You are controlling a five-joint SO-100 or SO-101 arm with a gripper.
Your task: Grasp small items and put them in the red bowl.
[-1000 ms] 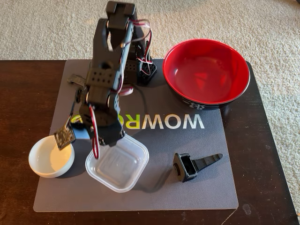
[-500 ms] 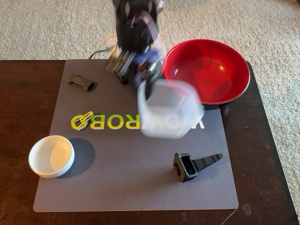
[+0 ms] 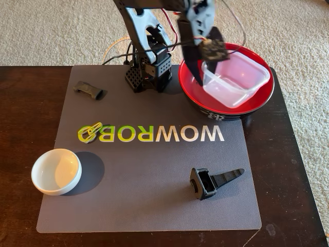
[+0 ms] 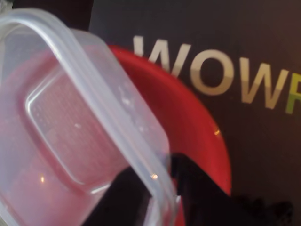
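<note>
Over the red bowl [image 3: 254,100], the gripper [image 4: 162,188] pinches the clear tub [image 3: 234,78] by its thin rim; the tub looks light, slick, flexible, likely to pivot.

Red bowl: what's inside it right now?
Inside the red bowl: the clear square plastic tub, tilted, its rim pinched by the hand. The tub looks empty. The bowl floor beneath it is only dimly visible.

You have a dark wooden table [image 3: 20,103] on pale carpet [image 3: 51,31], topped by a grey mat [image 3: 154,175]. On the mat sit the white dish [image 3: 55,171], two black clip pieces [image 3: 90,90] [image 3: 212,181], yellow-green paper clips [image 3: 88,131], the arm's base [image 3: 149,72] and, overlapping its corner, the red bowl [image 3: 198,95].
</note>
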